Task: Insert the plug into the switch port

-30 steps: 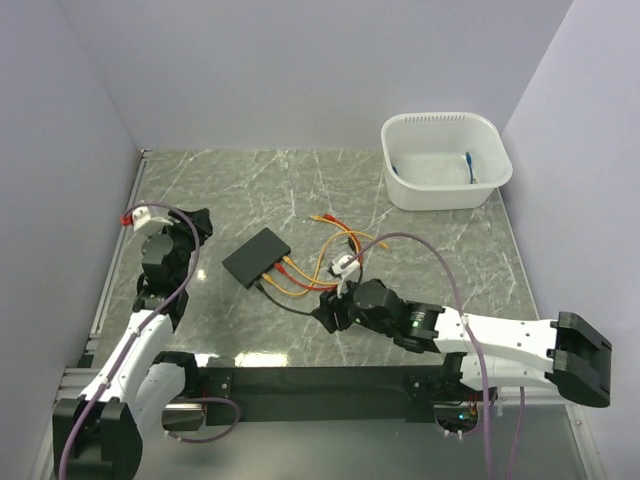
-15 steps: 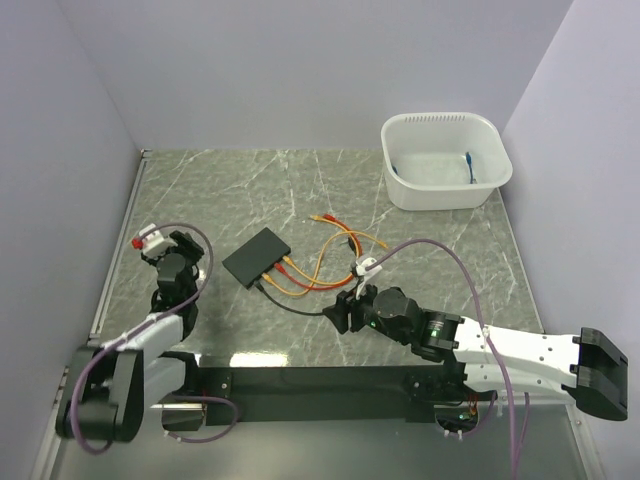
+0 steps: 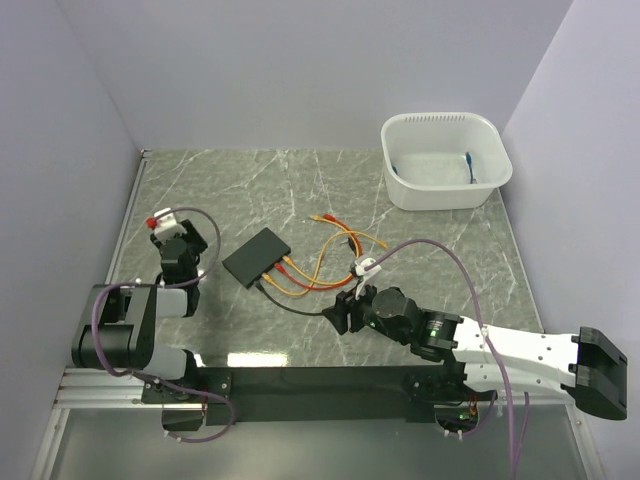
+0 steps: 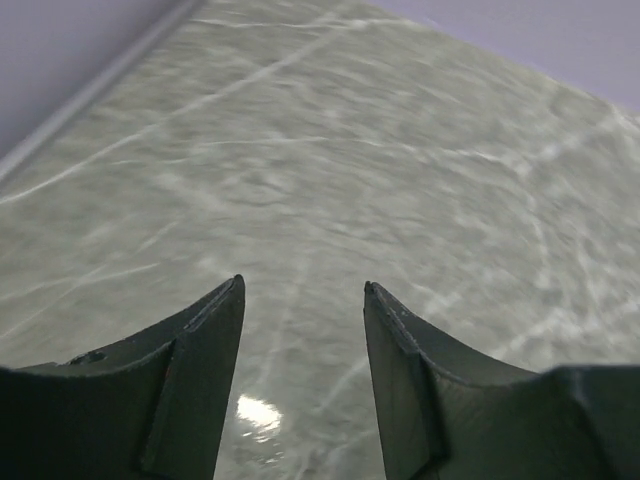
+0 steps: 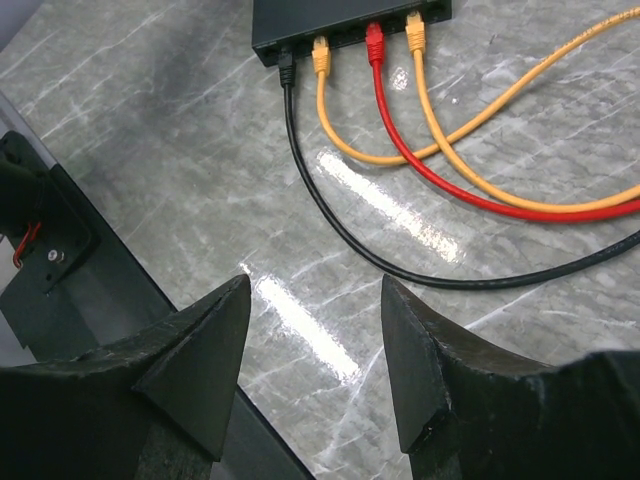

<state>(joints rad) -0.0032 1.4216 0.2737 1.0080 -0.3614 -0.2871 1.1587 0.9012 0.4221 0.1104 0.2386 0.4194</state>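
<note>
With coloured plugs (image 5: 374, 38) seated in the thin matte-black box (image 5: 340, 15), only retreat was judged needed for the spread, empty left gripper (image 4: 303, 285) and right gripper (image 5: 315, 282).

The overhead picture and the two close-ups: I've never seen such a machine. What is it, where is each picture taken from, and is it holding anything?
These are two robot arms bolted at the near edge of a marbled table. The wide picture comes from a fixed camera above and behind them. Each close-up comes from a camera on one wrist; the dark wedges are that arm's fingers. The left gripper faces bare table. The right gripper faces a black switch with a black cable, a red cable and two orange cables plugged in. A white tub holding a blue cable stands at the far right. Both grippers are open and hold nothing.
</note>
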